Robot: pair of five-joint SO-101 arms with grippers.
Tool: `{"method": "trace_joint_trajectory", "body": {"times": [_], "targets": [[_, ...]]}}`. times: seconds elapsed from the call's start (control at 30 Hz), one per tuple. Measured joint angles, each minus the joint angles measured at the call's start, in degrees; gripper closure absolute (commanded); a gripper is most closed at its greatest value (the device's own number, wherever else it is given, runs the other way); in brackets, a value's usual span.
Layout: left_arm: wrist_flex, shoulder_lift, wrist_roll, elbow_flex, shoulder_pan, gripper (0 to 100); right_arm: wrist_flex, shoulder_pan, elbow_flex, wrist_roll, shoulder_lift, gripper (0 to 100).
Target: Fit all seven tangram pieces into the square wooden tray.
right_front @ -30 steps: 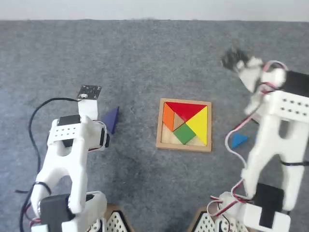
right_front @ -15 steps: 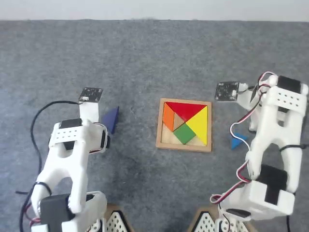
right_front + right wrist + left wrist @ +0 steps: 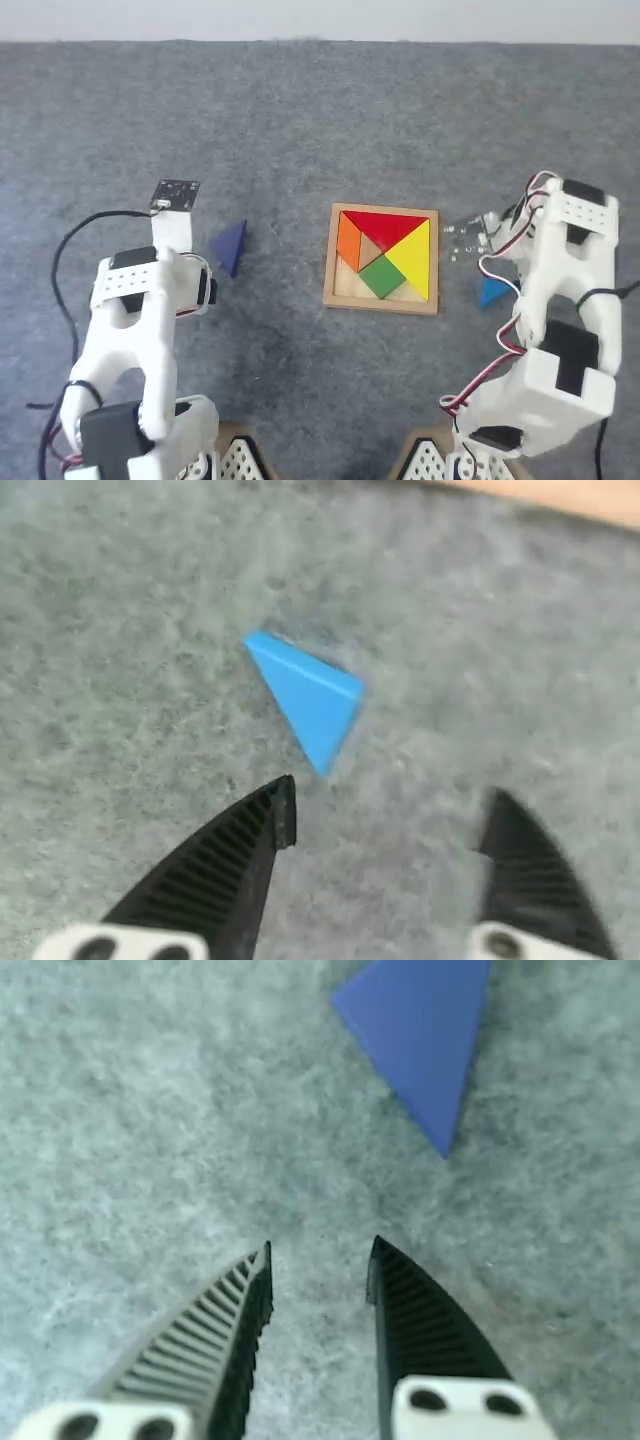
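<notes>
Grey felt (image 3: 300,120) covers the whole table and carries everything else. Two white arms stand on it, one on either side of the square wooden tray (image 3: 382,306): the left arm (image 3: 140,320) well off the tray's left edge, the right arm (image 3: 565,290) just past its right edge.

The tray lies flat between them and is partly filled. A red triangle (image 3: 385,226) runs along its far edge, a yellow triangle (image 3: 415,262) fills its right side, an orange piece (image 3: 349,243) sits against its left wall, and a green square (image 3: 381,276) rests point-up near its middle. Pale bare wood shows along the tray's near edge.

Two pieces lie outside it on the felt. A dark blue triangle (image 3: 231,245) lies well to the left of the tray, and a smaller light blue triangle (image 3: 494,291) lies near its right wall, by the near corner.

The left gripper (image 3: 320,1250) has its toothed fingers a little apart with nothing between them, tips short of the dark blue triangle (image 3: 425,1030). The right gripper (image 3: 392,795) is spread wide and empty, close over the light blue triangle (image 3: 310,698).
</notes>
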State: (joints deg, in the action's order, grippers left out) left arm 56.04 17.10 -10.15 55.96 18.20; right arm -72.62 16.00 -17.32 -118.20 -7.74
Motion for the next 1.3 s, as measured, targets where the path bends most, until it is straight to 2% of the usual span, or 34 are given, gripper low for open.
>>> {"method": "trace_joint_trajectory", "body": {"times": [0.2,0.37,0.6,0.77,0.93,1.2,1.3], "targets": [[0.0,0.0,-0.62,0.53,0.26,84,0.26,-0.09,-5.19,-5.8,0.09,58.2],[0.0,0.0,-0.62,1.05,0.26,84,1.49,-4.13,-12.4,-6.77,5.01,58.2],[0.0,0.0,-0.62,1.05,0.26,84,16.97,-5.71,-26.29,-6.77,10.37,58.2],[0.0,0.0,-0.62,1.05,0.26,84,23.56,-2.46,-29.19,-6.77,11.78,59.3],[0.0,0.0,-0.62,1.05,0.26,84,24.0,-1.32,-29.19,-6.77,11.87,73.8],[0.0,0.0,-0.62,1.05,0.26,84,23.03,-1.05,-29.01,-6.68,12.13,91.3],[0.0,0.0,-0.62,1.05,0.26,84,19.78,-0.88,-28.13,-5.36,13.71,94.3]]}}
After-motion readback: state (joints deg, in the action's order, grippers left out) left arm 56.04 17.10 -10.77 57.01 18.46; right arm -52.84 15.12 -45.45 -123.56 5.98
